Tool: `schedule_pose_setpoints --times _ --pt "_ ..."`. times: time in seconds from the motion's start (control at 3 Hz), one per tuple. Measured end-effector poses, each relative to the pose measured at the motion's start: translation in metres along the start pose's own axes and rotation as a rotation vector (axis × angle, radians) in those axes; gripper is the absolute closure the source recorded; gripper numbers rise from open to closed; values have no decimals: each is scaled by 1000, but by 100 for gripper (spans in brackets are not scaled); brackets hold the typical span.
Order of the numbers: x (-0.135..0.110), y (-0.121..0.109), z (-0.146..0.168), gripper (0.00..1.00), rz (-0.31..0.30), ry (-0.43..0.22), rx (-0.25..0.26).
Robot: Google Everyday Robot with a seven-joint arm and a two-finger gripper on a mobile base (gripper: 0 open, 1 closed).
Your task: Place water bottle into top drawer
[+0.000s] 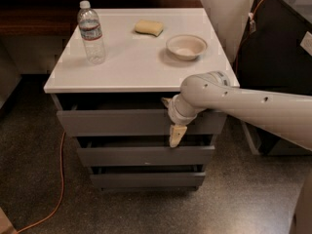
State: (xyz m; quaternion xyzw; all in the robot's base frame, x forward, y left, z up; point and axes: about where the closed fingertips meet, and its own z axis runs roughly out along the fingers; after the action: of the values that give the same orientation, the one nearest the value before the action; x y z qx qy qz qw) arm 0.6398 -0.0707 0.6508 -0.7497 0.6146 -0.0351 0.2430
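The water bottle (91, 32), clear and ribbed with a white cap, stands upright at the left of the white cabinet top (122, 67). The top drawer (117, 122) is the uppermost grey front, with a dark gap showing between it and the top. My gripper (172, 119) is at the upper edge of this drawer front, right of its middle. It is far from the bottle. The arm reaches in from the right.
A yellow sponge (149, 28) and a beige bowl (186, 46) lie on the cabinet top. Two shallower grey drawers (141, 156) sit below. A black cabinet (278, 57) stands to the right. An orange cable (57, 179) runs on the floor at the left.
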Motion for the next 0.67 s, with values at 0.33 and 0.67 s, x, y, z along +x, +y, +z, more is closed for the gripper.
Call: schedule_pose_setpoints --times 0.33,0.67 --pt "6 -3 8 18 10 18 -9" --pt "6 14 -2 49 48 0 -37"
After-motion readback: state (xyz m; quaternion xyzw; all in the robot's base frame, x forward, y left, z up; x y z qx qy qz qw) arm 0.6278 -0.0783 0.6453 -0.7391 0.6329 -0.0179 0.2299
